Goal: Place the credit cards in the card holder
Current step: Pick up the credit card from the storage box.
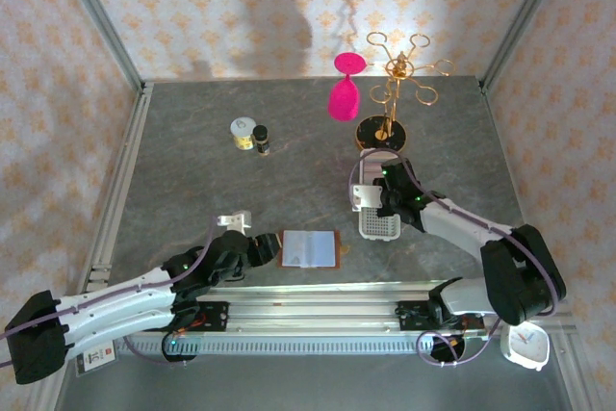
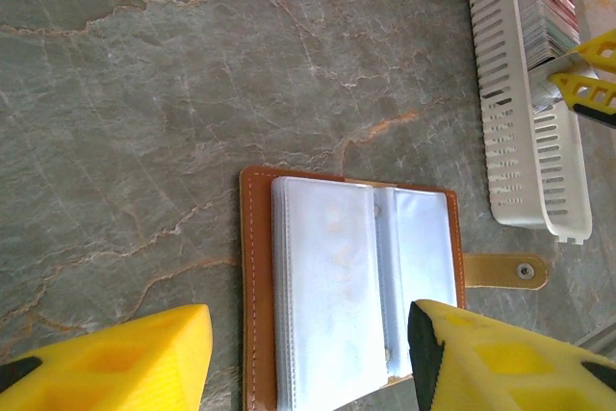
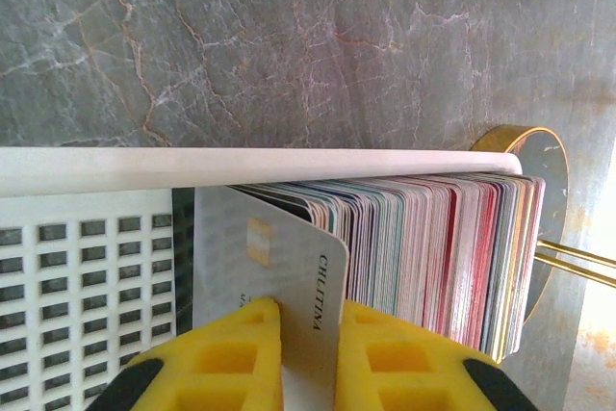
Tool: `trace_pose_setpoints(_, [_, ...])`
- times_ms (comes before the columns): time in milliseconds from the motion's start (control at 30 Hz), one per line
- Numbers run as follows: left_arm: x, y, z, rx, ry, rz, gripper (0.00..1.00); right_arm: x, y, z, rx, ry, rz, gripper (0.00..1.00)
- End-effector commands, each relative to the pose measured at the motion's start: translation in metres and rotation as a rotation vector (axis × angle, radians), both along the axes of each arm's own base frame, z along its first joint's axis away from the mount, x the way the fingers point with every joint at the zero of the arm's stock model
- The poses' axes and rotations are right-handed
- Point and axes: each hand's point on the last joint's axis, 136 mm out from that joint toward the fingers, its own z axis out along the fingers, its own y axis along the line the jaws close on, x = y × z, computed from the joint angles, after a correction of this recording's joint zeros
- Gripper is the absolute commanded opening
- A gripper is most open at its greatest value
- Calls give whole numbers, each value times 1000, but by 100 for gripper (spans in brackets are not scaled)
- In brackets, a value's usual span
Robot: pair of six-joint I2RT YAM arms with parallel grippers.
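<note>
I was working in a staged lab booth: wallpapered panels (image 1: 192,7), aluminium frame posts (image 1: 101,16), marble-look tabletop (image 1: 192,180).

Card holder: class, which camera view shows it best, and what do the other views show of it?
The left wrist view: the card holder lies open and close up, with clear pockets and snap tab plain. The top external view shows it small and distant. The right wrist view faces the stacked cards instead.
</note>
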Motion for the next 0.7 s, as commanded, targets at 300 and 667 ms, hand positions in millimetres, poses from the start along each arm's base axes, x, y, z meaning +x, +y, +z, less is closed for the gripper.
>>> trace_pose_setpoints(300, [2,-9,2,-29,-5,-15,58,10,-5,34,28,-119,-39,13])
trace_pose_setpoints(667, [10,1,5,18,-55,30,65,-32,6,43,181,107,-85,0])
